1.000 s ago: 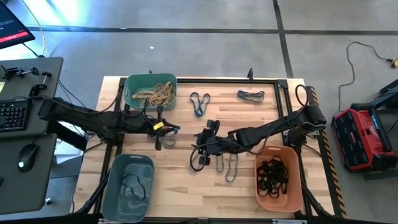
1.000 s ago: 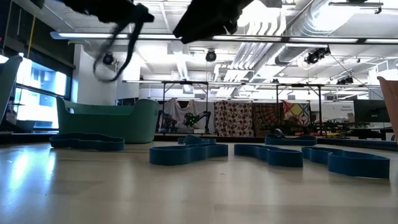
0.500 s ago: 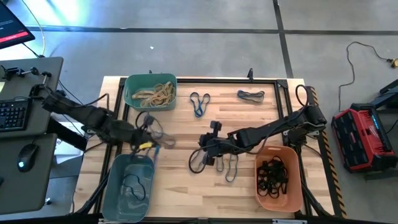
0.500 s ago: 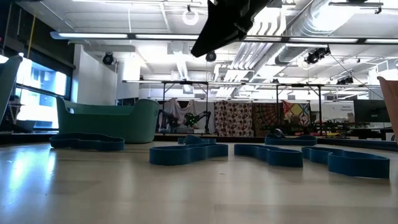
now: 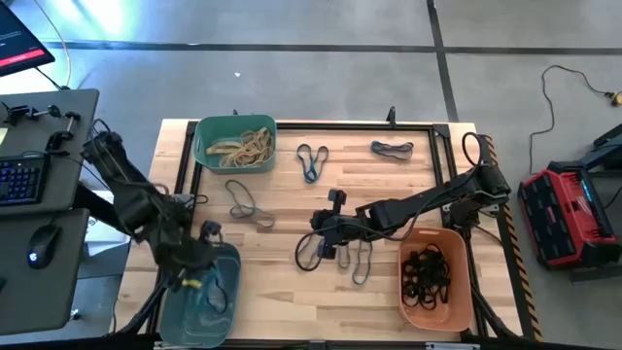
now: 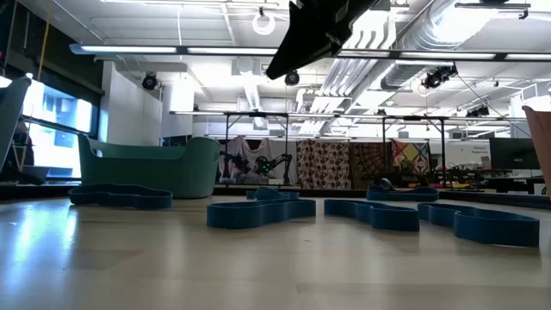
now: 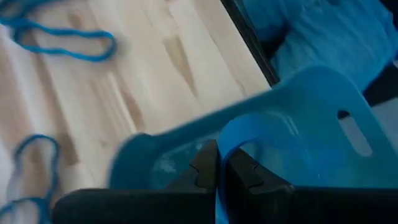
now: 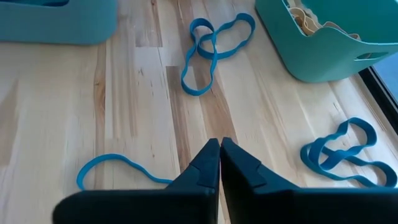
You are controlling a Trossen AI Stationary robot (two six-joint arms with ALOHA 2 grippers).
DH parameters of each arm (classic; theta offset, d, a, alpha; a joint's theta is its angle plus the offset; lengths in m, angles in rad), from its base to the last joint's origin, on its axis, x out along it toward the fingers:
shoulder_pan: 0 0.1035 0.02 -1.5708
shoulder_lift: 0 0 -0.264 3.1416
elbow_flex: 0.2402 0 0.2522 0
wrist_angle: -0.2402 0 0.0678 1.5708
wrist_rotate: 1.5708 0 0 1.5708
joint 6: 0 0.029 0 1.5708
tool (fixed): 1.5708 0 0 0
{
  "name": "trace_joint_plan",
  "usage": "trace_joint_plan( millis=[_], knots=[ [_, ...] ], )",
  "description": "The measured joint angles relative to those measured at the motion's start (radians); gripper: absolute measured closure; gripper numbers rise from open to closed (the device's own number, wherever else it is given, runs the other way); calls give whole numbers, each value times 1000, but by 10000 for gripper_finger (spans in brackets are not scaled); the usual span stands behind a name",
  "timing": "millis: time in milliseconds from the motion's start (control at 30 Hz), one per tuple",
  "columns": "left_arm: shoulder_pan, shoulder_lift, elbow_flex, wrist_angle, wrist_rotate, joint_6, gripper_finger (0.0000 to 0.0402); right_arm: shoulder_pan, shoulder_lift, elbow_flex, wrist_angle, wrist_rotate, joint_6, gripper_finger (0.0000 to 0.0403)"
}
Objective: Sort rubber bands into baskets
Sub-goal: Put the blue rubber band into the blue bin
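My left gripper hangs over the grey-blue basket at the near left and is shut on a rubber band. My right gripper hovers shut above the table's middle, over a dark band. In the right wrist view one end of that band passes behind a finger. In the low view nothing hangs from this gripper. The teal basket holds tan bands. The orange basket holds black ones. My left gripper pinches the band between its two fingers, at one end of the loop. The fingers slant down from above. The band arches out of them as an open loop, lifted clear, above the basket's inside.
Loose bands lie flat on the wood: a blue one and a grey one at the far side, a grey one left of centre, several beside the right gripper. A black frame rims the table.
My left gripper has swung from the table's middle toward the near left corner, tipping downward, and has carried its band over the grey-blue basket. My right gripper has stayed in place and shut its fingers. The dark band under it has not moved.
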Motion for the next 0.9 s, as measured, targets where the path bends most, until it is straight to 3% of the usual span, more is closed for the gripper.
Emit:
trace_joint_plan(
  millis=[367, 600, 900],
  knots=[
    [-125, 201, -58, 70, -92, -61, 401, -1, 0, 0, -13, 0, -2, 402],
    [-136, 173, -200, 239, -103, -135, 401, -1, -1, 0, -31, -2, -1, 402],
    [-136, 170, -341, 295, -40, -192, 401, -1, -1, 0, -31, -1, -1, 403]
  ],
)
